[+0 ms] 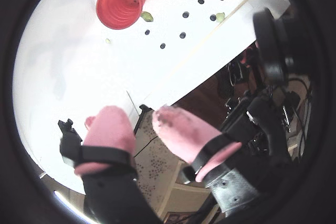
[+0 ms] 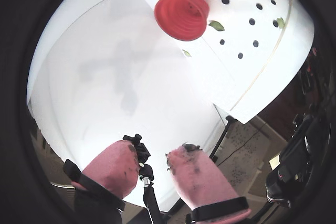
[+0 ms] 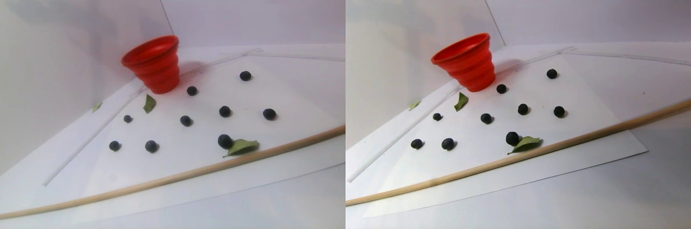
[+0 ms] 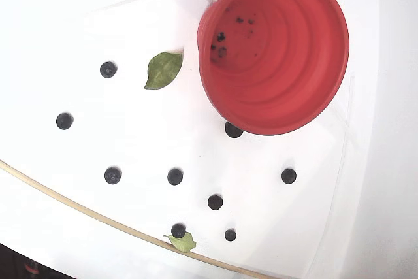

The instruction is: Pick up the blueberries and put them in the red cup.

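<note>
I see the gripper (image 2: 155, 161) held open, its pink padded fingers (image 2: 113, 166) stained dark and holding nothing, well apart from the fruit. The red cup (image 4: 281, 57) stands upright on the white sheet (image 4: 52, 17), dark specks at its bottom. The blueberries (image 4: 175, 176) lie scattered on the sheet beside it, one close to the cup's base. A green leaf (image 4: 163, 70) lies near the cup; a wooden rod (image 3: 162, 177) crosses the sheet's near edge.

1. Both wrist views were fisheye-warped, ringed by black vignette; the white table (image 2: 131, 103) glared, overexposed.
2. The stereo pair view was dimmer, soft, with a violet cast.
3. The cup (image 3: 153, 62) cast a faint shadow rightward.
</note>
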Tool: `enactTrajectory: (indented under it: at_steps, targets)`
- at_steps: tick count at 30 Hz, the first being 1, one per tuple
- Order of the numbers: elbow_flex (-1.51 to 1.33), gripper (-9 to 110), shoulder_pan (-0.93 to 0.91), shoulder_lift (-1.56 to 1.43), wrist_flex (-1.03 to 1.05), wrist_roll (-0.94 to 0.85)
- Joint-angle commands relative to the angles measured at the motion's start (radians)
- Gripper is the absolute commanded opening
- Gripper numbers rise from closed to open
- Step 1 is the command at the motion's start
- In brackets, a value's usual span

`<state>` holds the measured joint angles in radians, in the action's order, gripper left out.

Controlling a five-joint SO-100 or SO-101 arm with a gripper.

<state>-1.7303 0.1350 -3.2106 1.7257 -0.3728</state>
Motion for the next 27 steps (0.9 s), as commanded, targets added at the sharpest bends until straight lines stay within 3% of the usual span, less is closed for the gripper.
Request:
enactTrajectory:
  at_steps: [1,15,27]
  targets:
    - [0.064,11,-0.021,0.049,-0.018,-0.107]
    - [-0.014,11,-0.109,0.153,-0.028,-0.471]
    - [-0.172,11,-0.187,0.256,-0.189,-0.712]
